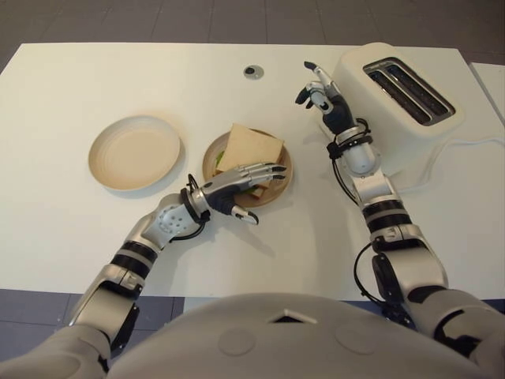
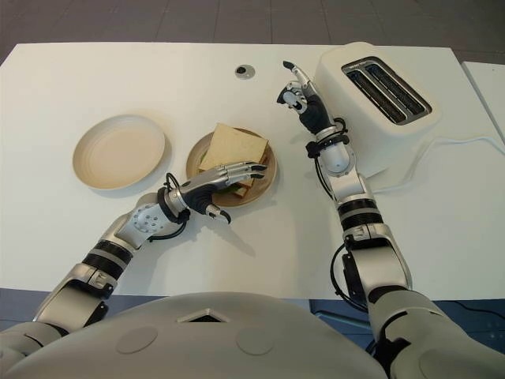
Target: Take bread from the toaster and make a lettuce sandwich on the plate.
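Left hand (image 1: pixel 235 185) flat over sandwich (image 1: pixel 252 144)

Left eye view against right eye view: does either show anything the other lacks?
Left eye view alone: nothing extra. Right eye view alone: merely a wider strip of the neighbouring table. Both: the left hand over the sandwich on its plate, the second plate, the right hand raised beside the toaster.

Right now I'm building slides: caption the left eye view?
Left robot hand over the sandwich on its plate; right robot hand upright beside the toaster.
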`<state>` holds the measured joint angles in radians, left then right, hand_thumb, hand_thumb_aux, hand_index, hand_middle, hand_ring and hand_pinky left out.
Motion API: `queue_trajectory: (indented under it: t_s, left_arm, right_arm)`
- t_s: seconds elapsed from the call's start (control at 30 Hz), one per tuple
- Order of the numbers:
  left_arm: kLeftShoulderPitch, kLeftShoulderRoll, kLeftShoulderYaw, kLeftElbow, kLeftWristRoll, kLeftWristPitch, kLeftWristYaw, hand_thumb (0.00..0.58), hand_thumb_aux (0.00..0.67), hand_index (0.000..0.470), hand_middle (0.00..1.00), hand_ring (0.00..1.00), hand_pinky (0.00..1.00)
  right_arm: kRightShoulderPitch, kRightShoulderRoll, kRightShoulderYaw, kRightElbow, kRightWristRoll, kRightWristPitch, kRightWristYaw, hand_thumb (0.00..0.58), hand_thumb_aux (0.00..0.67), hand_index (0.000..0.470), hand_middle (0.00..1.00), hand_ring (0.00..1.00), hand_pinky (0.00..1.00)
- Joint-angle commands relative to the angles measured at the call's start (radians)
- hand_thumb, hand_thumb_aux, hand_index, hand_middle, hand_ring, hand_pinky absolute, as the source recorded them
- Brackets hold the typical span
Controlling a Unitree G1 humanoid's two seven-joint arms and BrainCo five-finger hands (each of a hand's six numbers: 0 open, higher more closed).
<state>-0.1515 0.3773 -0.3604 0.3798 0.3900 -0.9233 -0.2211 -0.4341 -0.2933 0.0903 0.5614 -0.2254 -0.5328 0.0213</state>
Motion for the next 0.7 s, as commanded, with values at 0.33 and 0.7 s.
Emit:
queue_trajectory:
  t_s: [0.33, 0.7]
  left_arm:
    - [0.076, 0.065, -0.174, -0.411, -1.064, -0.020, -0.500, 0.580, 0.670, 0.470, 1.00, 1.00, 1.00]
    - [0.104, 0.095, -0.250, -0.051, -0.522, 0.051, -0.719, 0.580, 0.670, 0.470, 1.00, 1.00, 1.00]
  right_arm:
    - [0.256, -0.005, 0.097, -0.509, 0.776, 0.184, 0.771, 0.580, 0.670, 0.470, 1.00, 1.00, 1.00]
    - [0.498, -0.271, 0.367, -0.584, 0.547, 0.116, 1.314, 0.580, 0.670, 0.470, 1.00, 1.00, 1.00]
